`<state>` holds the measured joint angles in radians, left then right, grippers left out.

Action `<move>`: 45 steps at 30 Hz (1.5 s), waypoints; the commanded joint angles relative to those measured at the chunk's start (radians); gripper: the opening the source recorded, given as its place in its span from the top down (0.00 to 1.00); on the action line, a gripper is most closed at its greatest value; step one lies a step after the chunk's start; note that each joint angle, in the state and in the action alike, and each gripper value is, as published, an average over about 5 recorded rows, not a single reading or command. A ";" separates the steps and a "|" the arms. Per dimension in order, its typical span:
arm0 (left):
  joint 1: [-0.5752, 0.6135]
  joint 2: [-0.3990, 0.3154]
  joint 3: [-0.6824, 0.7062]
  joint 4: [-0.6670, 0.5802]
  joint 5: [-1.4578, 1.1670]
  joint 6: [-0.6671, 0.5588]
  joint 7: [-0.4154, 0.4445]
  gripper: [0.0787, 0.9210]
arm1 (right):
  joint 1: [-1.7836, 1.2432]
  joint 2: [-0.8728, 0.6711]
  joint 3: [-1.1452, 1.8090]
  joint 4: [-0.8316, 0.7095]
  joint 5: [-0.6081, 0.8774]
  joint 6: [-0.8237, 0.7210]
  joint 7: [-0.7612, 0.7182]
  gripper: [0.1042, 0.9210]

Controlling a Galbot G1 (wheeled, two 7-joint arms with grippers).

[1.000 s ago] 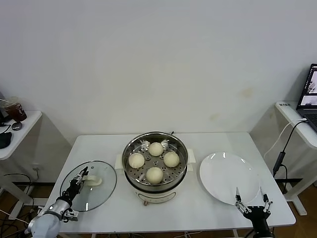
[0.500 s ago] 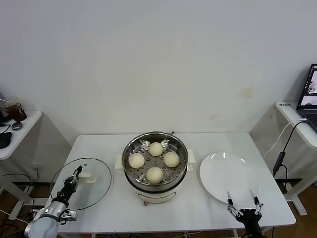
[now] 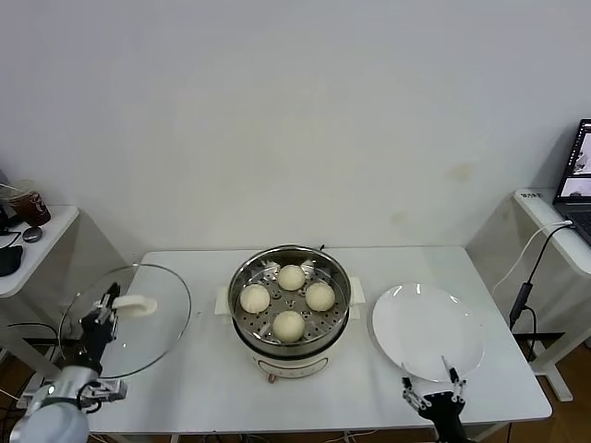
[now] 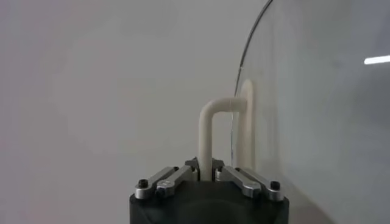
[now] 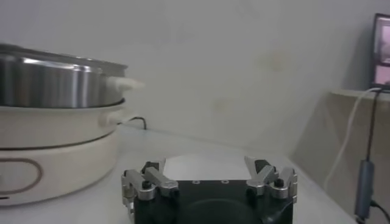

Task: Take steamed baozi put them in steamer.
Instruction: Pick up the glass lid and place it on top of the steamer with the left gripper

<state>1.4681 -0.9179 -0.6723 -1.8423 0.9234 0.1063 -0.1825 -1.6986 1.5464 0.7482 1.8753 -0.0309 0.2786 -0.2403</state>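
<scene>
Buns, four of them, small, round and pale cream-white (image 3: 290, 301), sit inside the round shiny stainless-steel steamer basket (image 3: 244, 272), spaced apart on its perforated bottom. The basket rests in a white electric pot base (image 3: 292, 362) with side handles, at the middle of the white tabletop (image 3: 369, 262).

The left gripper (image 3: 100, 318) is at the tabletop's left edge, its fingers clenched on the white loop handle (image 3: 135, 304) of the round glass lid (image 3: 148, 346). The lid is held tilted, partly overhanging the tabletop's left edge, well apart from the steamer. In the left wrist view the two fingers (image 4: 167, 178) pinch the handle's stem between them, with the lid's glass edge just beyond.

The right gripper (image 3: 432, 390) hangs at the near edge of the tabletop, its fingers released and spread with nothing between them, just in front of the flat white round plate (image 3: 428, 330), which lies to the right of the steamer.
</scene>
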 commanded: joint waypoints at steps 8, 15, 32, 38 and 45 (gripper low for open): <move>-0.432 0.106 0.622 -0.314 -0.132 0.486 0.307 0.88 | 0.042 0.031 -0.036 -0.108 -0.069 0.078 0.021 0.12; -0.645 -0.063 0.842 -0.187 0.058 0.554 0.395 0.88 | 0.069 0.033 -0.043 -0.138 -0.100 0.096 0.042 0.12; -0.694 -0.203 0.955 -0.036 0.263 0.526 0.423 0.88 | 0.067 0.032 -0.042 -0.105 -0.096 0.099 0.048 0.12; -0.683 -0.212 0.952 -0.018 0.283 0.516 0.416 0.88 | 0.062 0.033 -0.048 -0.101 -0.098 0.098 0.048 0.12; -0.667 -0.218 0.945 -0.009 0.289 0.512 0.405 0.88 | 0.058 0.032 -0.049 -0.098 -0.099 0.097 0.048 0.12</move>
<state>0.8192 -1.1104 0.2367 -1.8788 1.1725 0.6096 0.2165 -1.6418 1.5778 0.7013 1.7745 -0.1273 0.3735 -0.1935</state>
